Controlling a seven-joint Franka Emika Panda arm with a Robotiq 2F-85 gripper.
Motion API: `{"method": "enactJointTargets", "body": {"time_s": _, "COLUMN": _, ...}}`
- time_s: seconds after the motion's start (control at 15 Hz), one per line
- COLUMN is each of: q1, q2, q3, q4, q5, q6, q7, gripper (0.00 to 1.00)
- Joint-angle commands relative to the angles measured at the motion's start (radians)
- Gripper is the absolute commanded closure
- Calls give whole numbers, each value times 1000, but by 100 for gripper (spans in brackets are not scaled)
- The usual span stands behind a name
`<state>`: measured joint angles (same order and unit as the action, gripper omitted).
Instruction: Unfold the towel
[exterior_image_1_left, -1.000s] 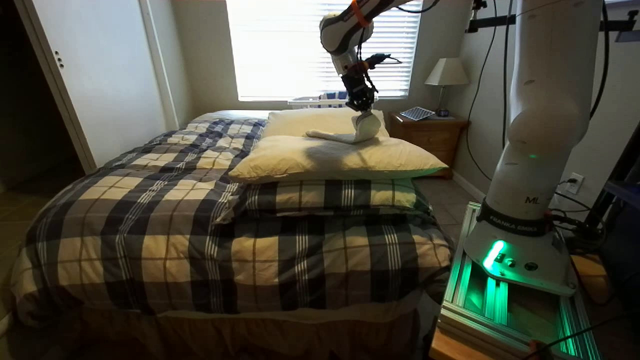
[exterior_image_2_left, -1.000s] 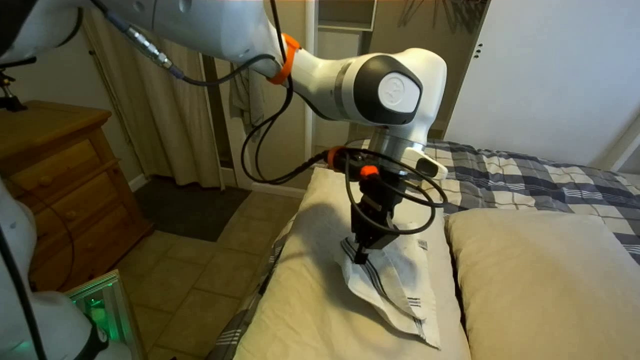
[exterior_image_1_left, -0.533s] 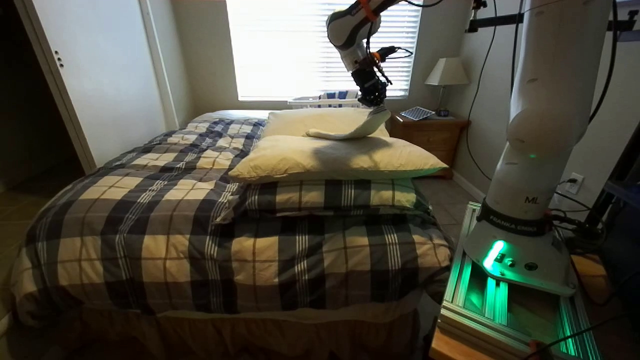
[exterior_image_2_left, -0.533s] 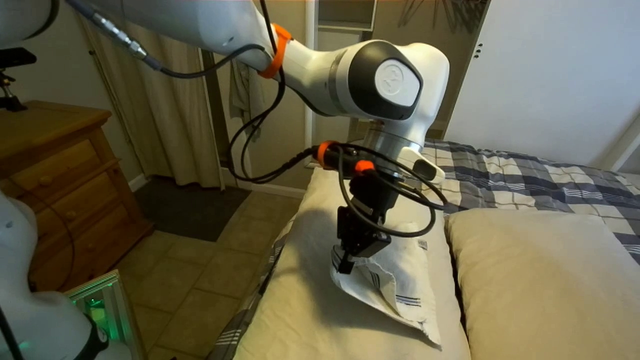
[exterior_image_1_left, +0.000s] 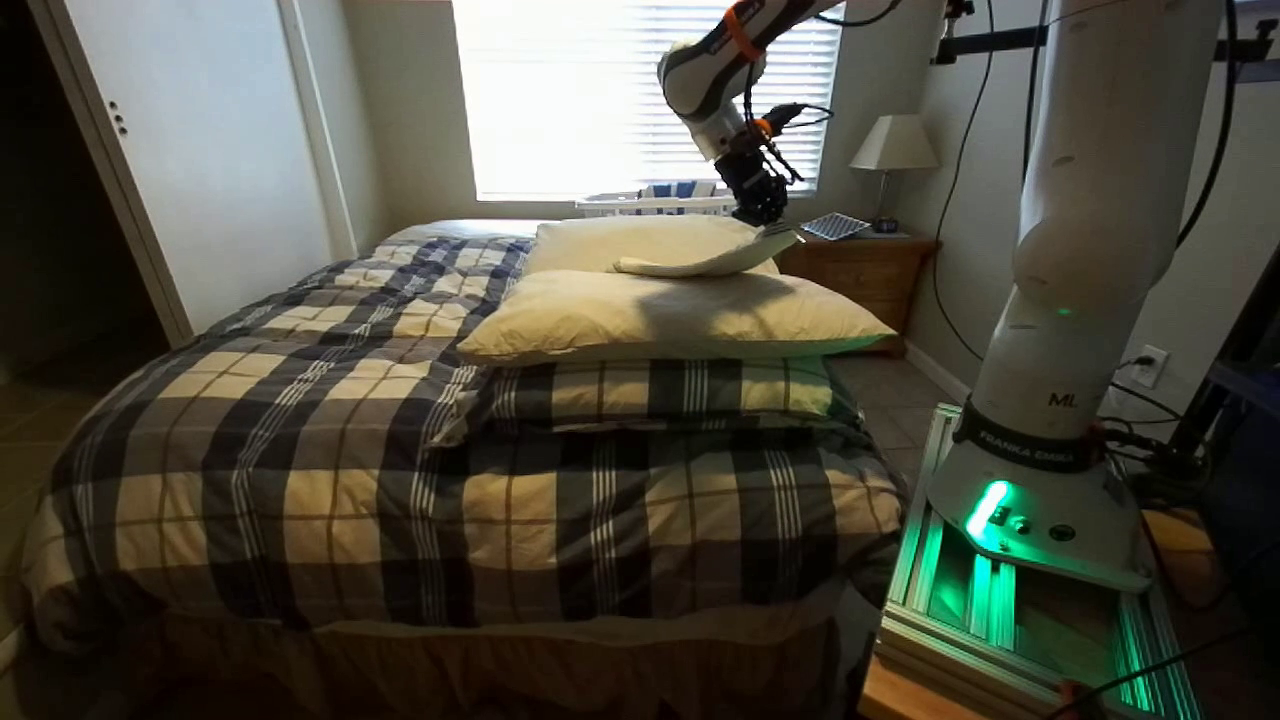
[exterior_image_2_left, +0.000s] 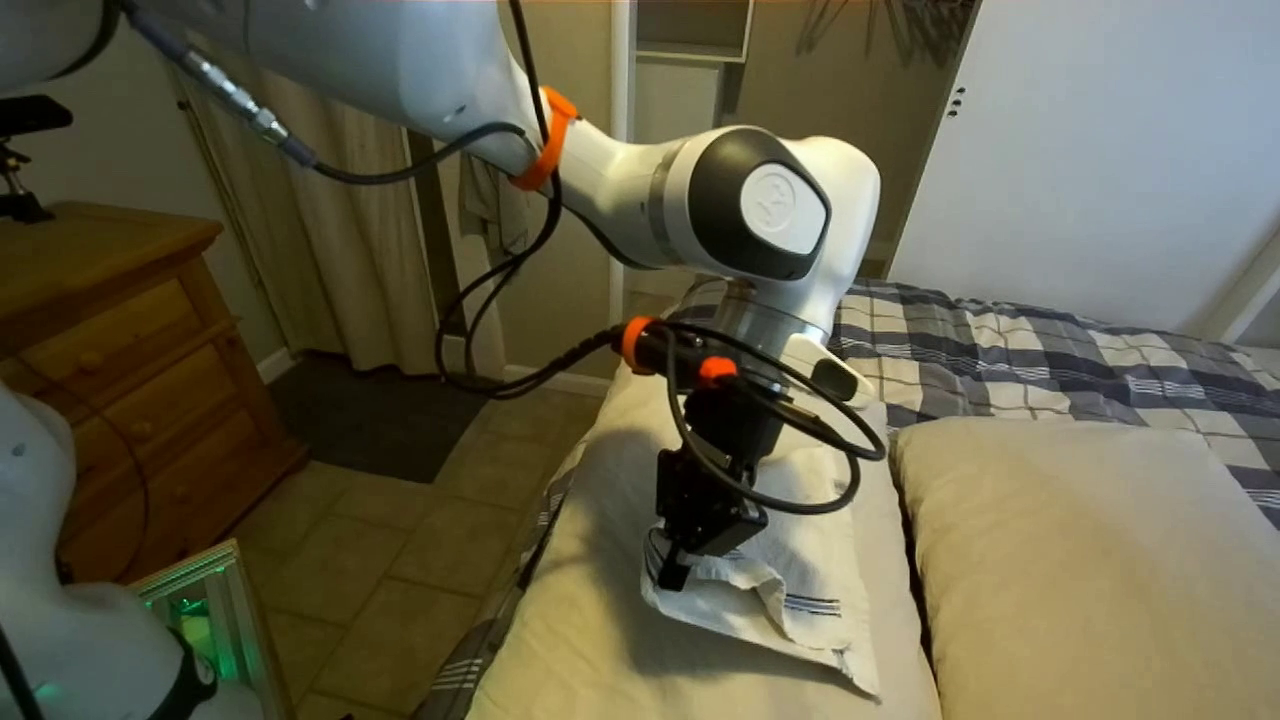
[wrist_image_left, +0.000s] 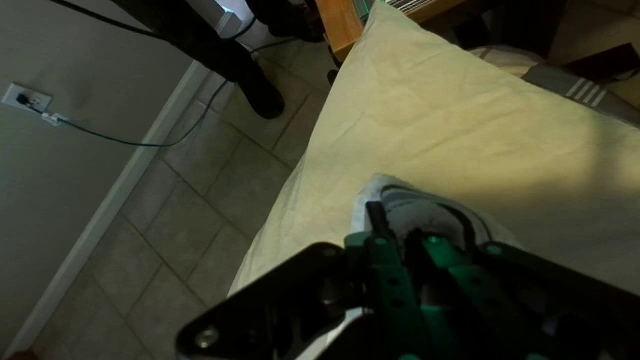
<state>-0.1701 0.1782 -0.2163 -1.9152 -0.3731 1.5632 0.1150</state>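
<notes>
The towel (exterior_image_2_left: 745, 612) is a thin cream-white cloth with dark stripes. It lies on a pale-yellow pillow (exterior_image_2_left: 600, 640) and also shows in an exterior view (exterior_image_1_left: 715, 263). My gripper (exterior_image_2_left: 675, 572) is shut on its striped edge near the pillow side by the floor, keeping that edge raised. The rest of the towel lies on the pillow with a rumpled fold beside the fingers. In the wrist view, the fingers (wrist_image_left: 397, 231) are close together with the striped towel (wrist_image_left: 425, 217) curving round them. The gripped part is hidden between the fingers.
Another pale-yellow pillow (exterior_image_2_left: 1080, 560) lies beside the first on the plaid bedspread (exterior_image_1_left: 500, 520). A nightstand (exterior_image_1_left: 860, 275) with a lamp (exterior_image_1_left: 893, 145) stands by the window. Tiled floor (wrist_image_left: 200, 215) drops off past the pillow's edge.
My gripper has moved toward the pillow's floor-side edge, dipping lower at the end, with the towel edge in it. The towel's upright curl has stretched out into a flatter slope.
</notes>
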Motion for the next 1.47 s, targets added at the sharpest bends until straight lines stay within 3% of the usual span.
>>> {"method": "enactJointTargets", "body": {"time_s": 0.0, "q1": -5, "q2": -51, "q3": 9, "q4": -39, "q5": -27, "q6": -10, "q7": -58, "gripper": 99}}
{"method": "enactJointTargets", "body": {"time_s": 0.27, "q1": -10, "q2": -61, "q3": 4, "q4": -50, "q5": -77, "q6": -17, "q7": -120, "gripper": 99}}
{"method": "enactJointTargets", "body": {"time_s": 0.33, "q1": -13, "q2": -66, "q3": 3, "q4": -56, "q5": -90, "q6": -16, "q7": -133, "gripper": 69}}
{"method": "enactJointTargets", "body": {"time_s": 0.4, "q1": -20, "q2": -75, "q3": -2, "q4": -58, "q5": -99, "q6": -10, "q7": -151, "gripper": 68}}
{"method": "enactJointTargets", "body": {"time_s": 0.93, "q1": -33, "q2": -96, "q3": -1, "q4": -35, "q5": -76, "q6": -39, "q7": -180, "gripper": 14}}
{"method": "enactJointTargets", "body": {"time_s": 1.07, "q1": -42, "q2": -88, "q3": -7, "q4": -42, "q5": -49, "q6": 45, "q7": -139, "gripper": 1}}
{"method": "enactJointTargets", "body": {"time_s": 1.4, "q1": -83, "q2": -23, "q3": -20, "q4": -60, "q5": 80, "q6": 309, "q7": -155, "gripper": 0}}
